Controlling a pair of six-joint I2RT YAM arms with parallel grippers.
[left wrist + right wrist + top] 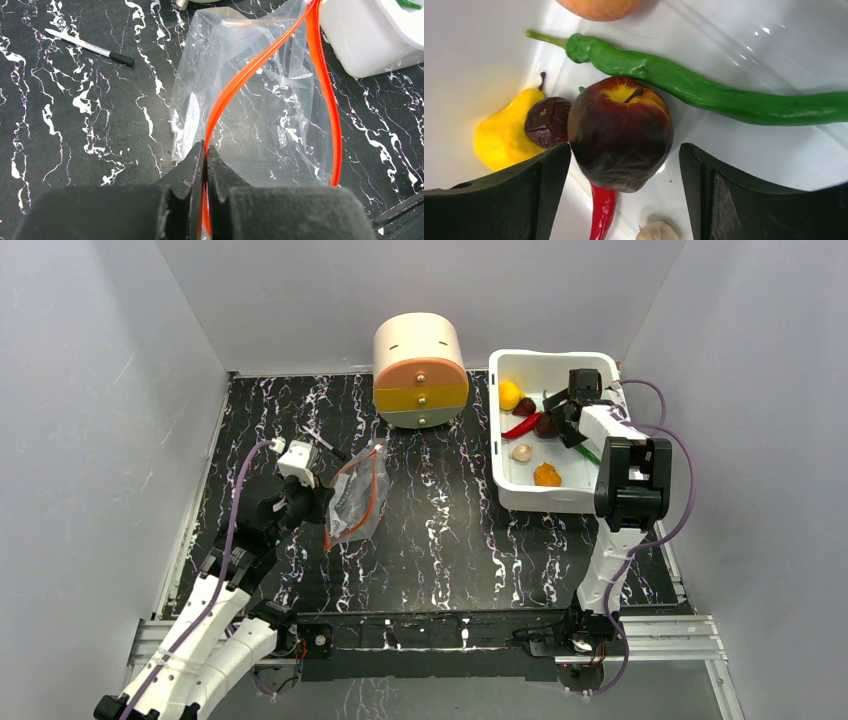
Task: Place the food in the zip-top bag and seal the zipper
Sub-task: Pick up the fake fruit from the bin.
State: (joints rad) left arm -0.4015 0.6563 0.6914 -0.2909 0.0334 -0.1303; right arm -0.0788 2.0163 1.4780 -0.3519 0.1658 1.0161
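Your left end effector [205, 150] is clamped on the zipper [240, 80]; your right end effector [624, 152], spread apart, straddles the red apple [619, 130].

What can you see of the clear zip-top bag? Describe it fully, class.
The bag is thin, clear, crinkly plastic with an orange-red zipper strip along its mouth. The mouth gapes, its two strips bowing apart. No food shows inside; a white slip shows through one side. It is held up over the black marbled table, and the left end effector is shut on one strip.
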